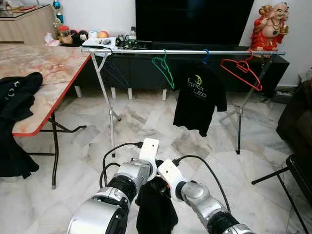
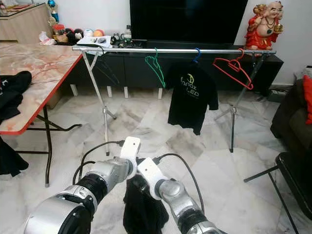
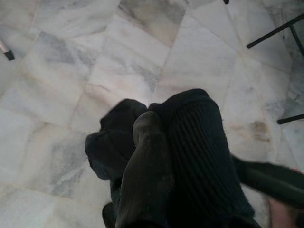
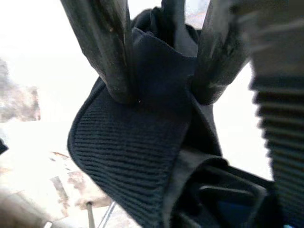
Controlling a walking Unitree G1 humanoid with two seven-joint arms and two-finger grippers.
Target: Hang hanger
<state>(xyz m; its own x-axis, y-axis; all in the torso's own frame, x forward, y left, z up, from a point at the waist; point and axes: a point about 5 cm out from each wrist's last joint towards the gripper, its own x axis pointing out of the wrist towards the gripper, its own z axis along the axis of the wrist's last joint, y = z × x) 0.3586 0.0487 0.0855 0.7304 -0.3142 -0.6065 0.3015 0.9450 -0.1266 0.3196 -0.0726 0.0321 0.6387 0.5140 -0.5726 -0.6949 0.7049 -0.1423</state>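
A black garment [image 1: 155,207] is gripped between both arms low in front of the body: the right gripper [image 4: 159,71] is open at its ribbed collar, fabric not pinched between the two black fingers [image 4: 107,52], as seen in the right wrist view. The left gripper [image 3: 152,156] is pressed into the same bundle, one finger buried in the cloth; whether it is clamped or loose cannot be told. A hanger inside the garment cannot be made out, though a dark angular frame is glimpsed under the cloth in the right wrist view. The garment is held above the marble floor [image 1: 146,126], well apart from the clothes rail [image 1: 185,51] ahead. On the rail, a green hanger [image 1: 164,70] and a red hanger [image 1: 241,72] hang empty, and a black T-shirt [image 1: 199,97] is already hung on a blue hanger [image 1: 206,55] between them. More dark clothing [image 1: 17,90] is left on the desk [image 1: 53,68] to the left. Progress is judged early to middle: the item is picked up, but the approach, lift to rail height and hooking on are not yet done.
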